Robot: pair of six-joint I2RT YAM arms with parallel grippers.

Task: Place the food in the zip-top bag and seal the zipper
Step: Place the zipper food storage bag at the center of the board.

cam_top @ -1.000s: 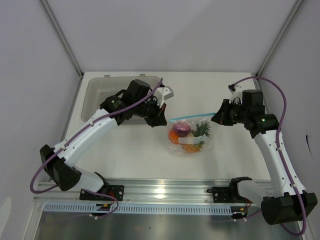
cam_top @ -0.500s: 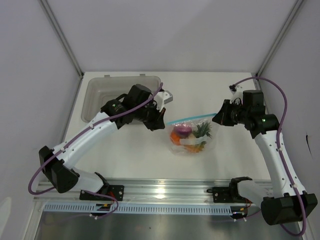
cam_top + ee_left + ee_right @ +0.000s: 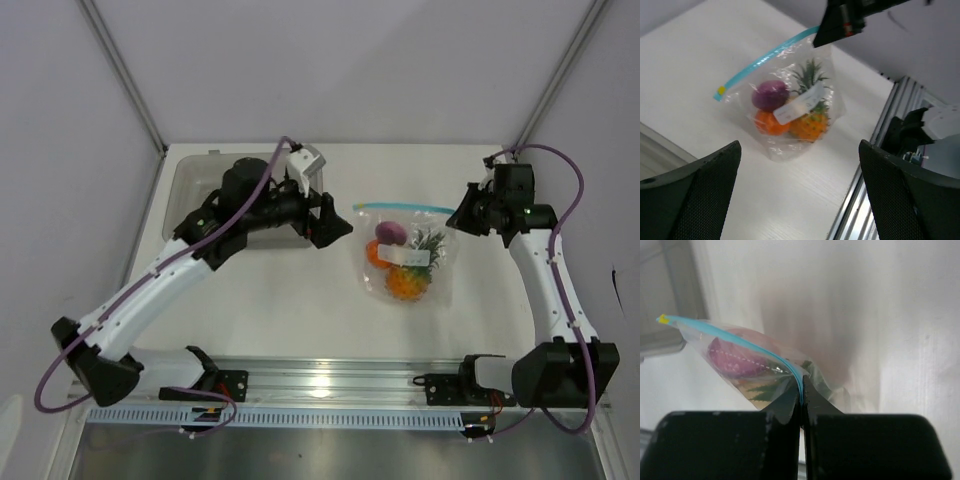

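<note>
Right gripper (image 3: 462, 216) pinched shut on the zipper (image 3: 400, 208), at its right end. Left gripper (image 3: 336, 226) jaws wide apart, near the left side of the zip-top bag (image 3: 438, 272), not touching. Bag hangs from right gripper, right of centre: clear, crinkly, holding onion (image 3: 390, 233), orange (image 3: 376, 252), pineapple (image 3: 410, 282). White label (image 3: 410, 257) across front, text unreadable.

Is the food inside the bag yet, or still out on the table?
Inside. The pineapple, orange and onion show through the clear zip-top bag, below the zipper.
</note>
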